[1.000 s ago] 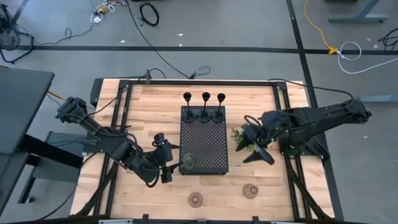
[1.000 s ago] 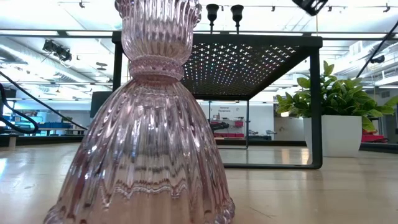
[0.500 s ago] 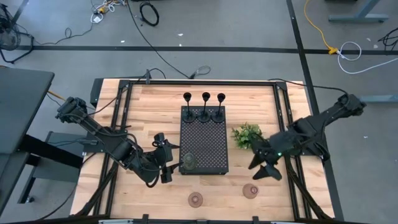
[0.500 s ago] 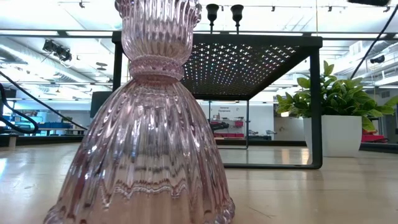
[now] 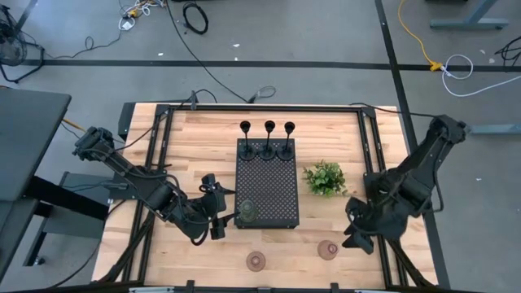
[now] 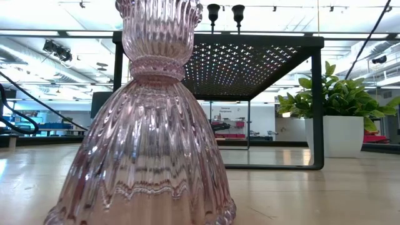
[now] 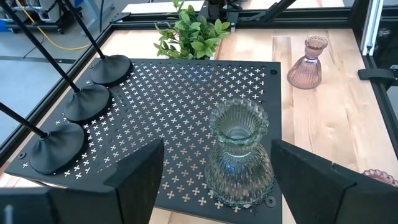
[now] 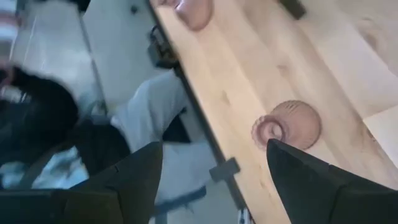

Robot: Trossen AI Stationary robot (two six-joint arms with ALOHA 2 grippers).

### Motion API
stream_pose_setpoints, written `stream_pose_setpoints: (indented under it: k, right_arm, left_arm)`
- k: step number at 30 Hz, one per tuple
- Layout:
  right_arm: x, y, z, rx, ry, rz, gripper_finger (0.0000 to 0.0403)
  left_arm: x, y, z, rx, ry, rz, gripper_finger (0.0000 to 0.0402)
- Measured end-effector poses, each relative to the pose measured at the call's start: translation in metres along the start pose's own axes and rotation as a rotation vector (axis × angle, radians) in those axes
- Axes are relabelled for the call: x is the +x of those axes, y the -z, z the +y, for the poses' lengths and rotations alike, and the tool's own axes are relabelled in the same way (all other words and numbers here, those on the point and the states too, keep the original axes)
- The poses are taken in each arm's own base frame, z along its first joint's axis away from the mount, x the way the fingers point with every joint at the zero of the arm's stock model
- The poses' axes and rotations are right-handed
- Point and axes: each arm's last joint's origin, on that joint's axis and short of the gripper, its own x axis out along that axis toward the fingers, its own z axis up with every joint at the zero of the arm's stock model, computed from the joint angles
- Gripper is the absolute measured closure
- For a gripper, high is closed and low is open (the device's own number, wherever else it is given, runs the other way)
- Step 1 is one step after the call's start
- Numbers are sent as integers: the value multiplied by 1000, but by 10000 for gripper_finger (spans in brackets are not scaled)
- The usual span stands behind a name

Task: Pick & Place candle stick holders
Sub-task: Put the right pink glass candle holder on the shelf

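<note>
Three black candle stick holders stand in a row at the far end of the black perforated tray. A greenish glass holder stands on the tray's near left corner, between the open fingers of my left gripper, which do not touch it. Two pinkish glass holders stand on the table near its front edge, one to the left and one to the right. My right gripper is open and empty, just right of the right pink holder and above it.
A green leafy plant in a white pot stands right of the tray. The tray stands raised on legs. The left pink holder fills the low view. The table's near edge runs just beyond the right pink holder.
My right gripper has swung away from the plant toward the table's near edge and its right side, and now hangs by the right pink holder. The plant, which the arm covered before, now shows whole.
</note>
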Motion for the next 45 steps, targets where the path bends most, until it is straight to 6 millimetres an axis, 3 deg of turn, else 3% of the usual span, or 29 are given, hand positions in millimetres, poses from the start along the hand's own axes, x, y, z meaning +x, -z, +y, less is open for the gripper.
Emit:
stream_pose_setpoints:
  k: [14, 21, 45]
  right_arm:
    - [65, 58, 1, 28, 193, -60, 117]
    - [79, 63, -9, 22, 305, -95, 117]
    - [137, 74, -23, -130, 429, -189, 117]
  left_arm:
    - [-1, 0, -1, -5, 12, 4, 106]
    - [-1, 1, -1, -24, 17, 7, 106]
    - [-1, 2, 1, -11, -15, 8, 106]
